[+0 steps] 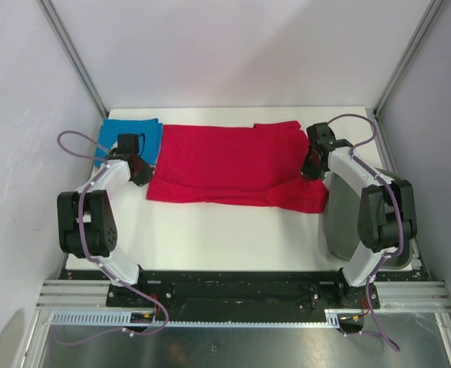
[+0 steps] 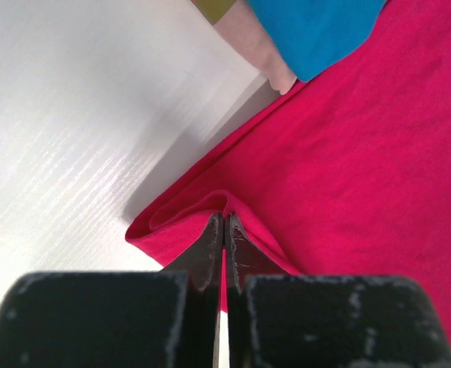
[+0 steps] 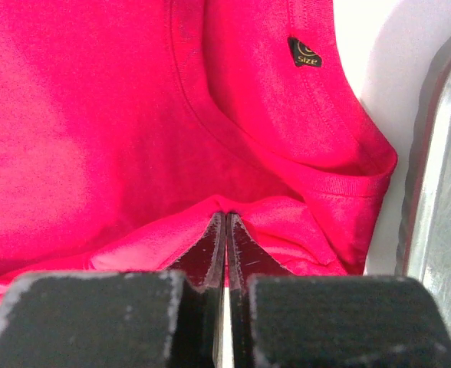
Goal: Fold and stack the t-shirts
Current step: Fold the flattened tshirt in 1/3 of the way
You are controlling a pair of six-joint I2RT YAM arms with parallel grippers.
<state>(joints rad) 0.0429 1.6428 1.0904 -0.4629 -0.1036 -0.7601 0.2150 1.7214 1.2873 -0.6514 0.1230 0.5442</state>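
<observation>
In the top view the blue t-shirt is partly covered by the left arm, and the dark grey bin is largely hidden behind the right arm; in the right wrist view it is cut off by the right edge. In the left wrist view a pale peach-coloured strip under the blue cloth is blurred, cut by the top edge, and cannot be identified. The mark above the word on the neck tag is too small to be read.
</observation>
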